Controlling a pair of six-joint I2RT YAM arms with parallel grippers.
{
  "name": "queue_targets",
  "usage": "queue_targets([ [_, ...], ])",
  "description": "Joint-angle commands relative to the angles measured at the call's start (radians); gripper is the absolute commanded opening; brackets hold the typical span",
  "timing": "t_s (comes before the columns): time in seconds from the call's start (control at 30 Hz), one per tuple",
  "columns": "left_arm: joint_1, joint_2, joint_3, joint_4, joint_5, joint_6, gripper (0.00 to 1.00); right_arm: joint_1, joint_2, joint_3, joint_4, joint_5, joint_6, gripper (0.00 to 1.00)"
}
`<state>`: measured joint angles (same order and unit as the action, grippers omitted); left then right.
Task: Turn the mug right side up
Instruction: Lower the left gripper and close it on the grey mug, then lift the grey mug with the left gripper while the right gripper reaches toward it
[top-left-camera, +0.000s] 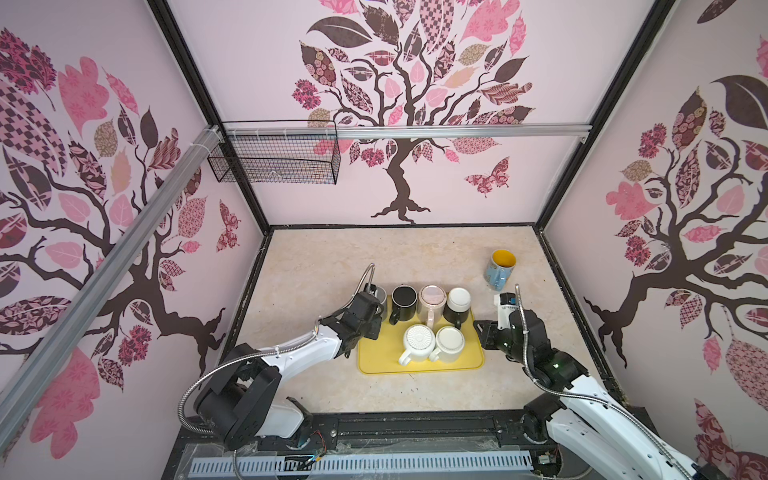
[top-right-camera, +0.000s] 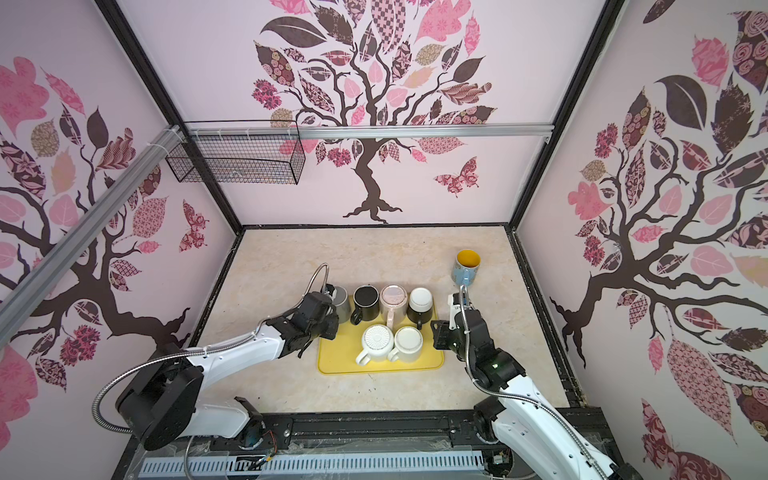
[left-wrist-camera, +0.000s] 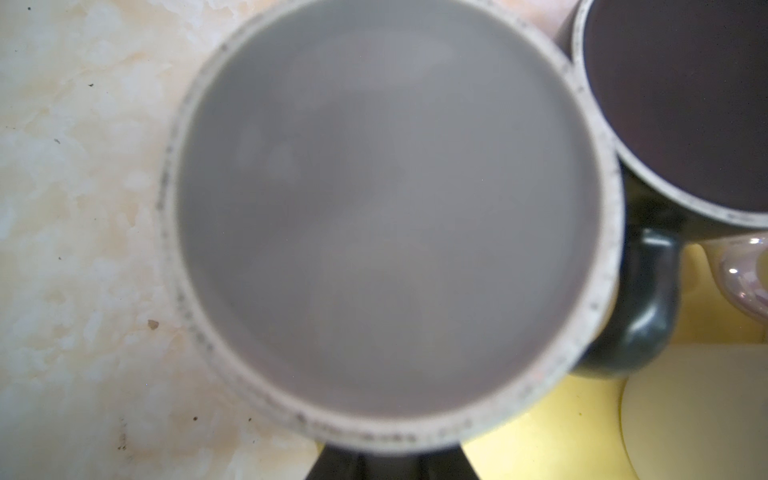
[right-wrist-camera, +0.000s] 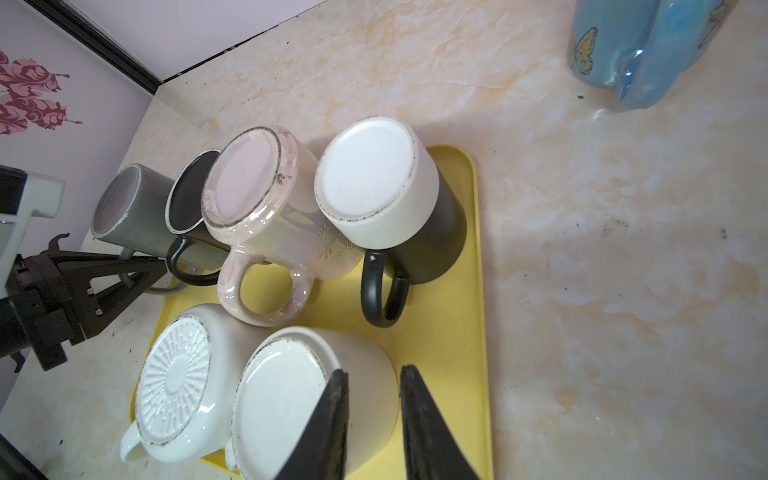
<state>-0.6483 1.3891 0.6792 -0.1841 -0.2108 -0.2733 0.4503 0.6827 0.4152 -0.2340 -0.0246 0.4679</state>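
The left tool (right-wrist-camera: 151, 264) comes down from above at the grey mug (right-wrist-camera: 129, 208). Its two black tapered fingers close to a point on the mug's thin loop handle. They look pinched on it, though the handle is partly hidden behind them. The grey mug stands upside down directly ahead of this tool. In the left wrist view its base (left-wrist-camera: 386, 216) is a blurred, matte grey disc ringed by a pale, speckled, unglazed foot. The mug sits at the corner of the yellow tray (top-left-camera: 374, 361) nearest the left tool. I cannot tell whether its rim rests on the tray or on the cream, marble-patterned worktop (top-left-camera: 332, 257).

Touching the grey mug, on the side toward the right tool, is an inverted black mug (right-wrist-camera: 189, 195) with a dark base inside a pale ring. Next in that row come a pearly pink mug (right-wrist-camera: 257, 195) with a thick glossy handle, then a matte mug (right-wrist-camera: 374, 178), white at its base and black toward the rim.

Closer to the right tool stand two more inverted mugs: a white mug (right-wrist-camera: 174, 370) with a ribbed sunburst base and a cream mug (right-wrist-camera: 282, 399) with a smooth, shiny base. The right tool (right-wrist-camera: 372, 376) hangs beside the cream mug, by the tray's right edge, with its black wedge fingers slightly apart and nothing between them.

Beyond the right tool, well apart from the tray, a glossy blue mug (top-left-camera: 500, 270) with a yellow inside and a butterfly print stands upright on the worktop.
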Motion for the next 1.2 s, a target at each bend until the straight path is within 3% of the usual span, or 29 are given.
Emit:
queue_targets([
  [0.0, -0.003, -0.05, 0.025, 0.003, -0.042, -0.001, 0.0, 0.001, 0.007, 0.019, 0.012, -0.014, -0.003, 0.26],
  [0.3, -0.004, -0.152, -0.002, -0.035, -0.104, -0.008, 0.0, 0.001, -0.029, -0.002, 0.022, -0.07, 0.021, 0.27],
  [0.5, -0.007, -0.213, -0.018, -0.026, -0.078, -0.037, 0.0, 0.0, -0.028, 0.008, 0.034, -0.094, 0.029, 0.27],
  [0.8, -0.018, -0.285, 0.012, -0.061, -0.036, -0.063, 0.0, 0.001, -0.005, 0.041, 0.121, -0.218, 0.103, 0.27],
  [1.17, -0.043, -0.353, 0.019, -0.066, 0.014, -0.102, 0.0, 0.0, -0.003, 0.055, 0.271, -0.387, 0.263, 0.38],
])
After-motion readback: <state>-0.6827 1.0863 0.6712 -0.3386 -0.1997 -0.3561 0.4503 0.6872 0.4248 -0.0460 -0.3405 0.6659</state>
